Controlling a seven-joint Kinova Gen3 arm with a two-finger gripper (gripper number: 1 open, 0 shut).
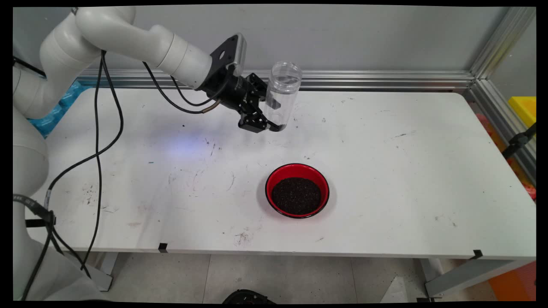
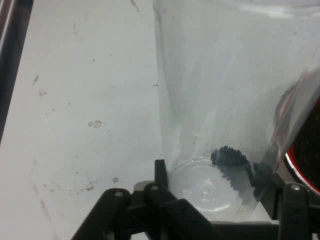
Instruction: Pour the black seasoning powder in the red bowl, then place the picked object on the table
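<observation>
My gripper (image 1: 274, 114) is shut on a clear plastic jar (image 1: 281, 94), held above the white table (image 1: 385, 171) near its far side. The jar stands nearly upright, mouth up, and looks almost empty. In the hand view the clear plastic jar (image 2: 225, 100) fills the right half, its round base close to my black fingers (image 2: 161, 175), and my gripper (image 2: 210, 185) clasps it from both sides. A red bowl (image 1: 297, 190) filled with dark grains sits on the table below and slightly right of the jar. Its red rim (image 2: 305, 150) shows through the jar at the hand view's right edge.
An aluminium rail (image 1: 385, 79) runs along the table's far edge and down the right side. Black cables (image 1: 98, 149) hang from the arm on the left. A yellow box (image 1: 524, 107) sits beyond the right rail.
</observation>
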